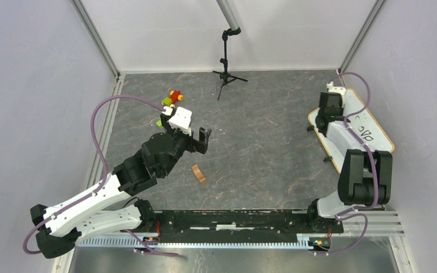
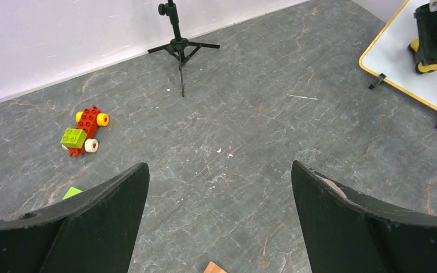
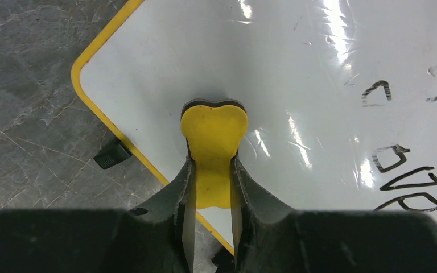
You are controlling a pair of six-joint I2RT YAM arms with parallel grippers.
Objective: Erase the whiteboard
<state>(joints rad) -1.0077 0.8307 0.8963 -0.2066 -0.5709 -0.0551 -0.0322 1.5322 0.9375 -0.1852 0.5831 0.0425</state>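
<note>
The whiteboard (image 1: pixel 370 128) lies at the right of the table, white with a yellow-tan frame; it also shows in the right wrist view (image 3: pixel 296 68) and the left wrist view (image 2: pixel 392 57). Dark handwriting (image 3: pixel 404 170) sits on its right part. My right gripper (image 3: pixel 212 165) is shut on a yellow eraser (image 3: pixel 213 128), which is held just above the board near its left corner; the gripper also shows in the top view (image 1: pixel 322 120). My left gripper (image 1: pixel 190 139) is open and empty above the table's left middle, jaws wide apart in its wrist view (image 2: pixel 219 170).
A red and green toy brick car (image 1: pixel 173 96) (image 2: pixel 85 129) and a loose green brick (image 2: pixel 72 192) lie at the back left. A tan wooden block (image 1: pixel 198 173) lies just below my left gripper. A black tripod (image 1: pixel 226 71) stands at the back. Walls enclose the table.
</note>
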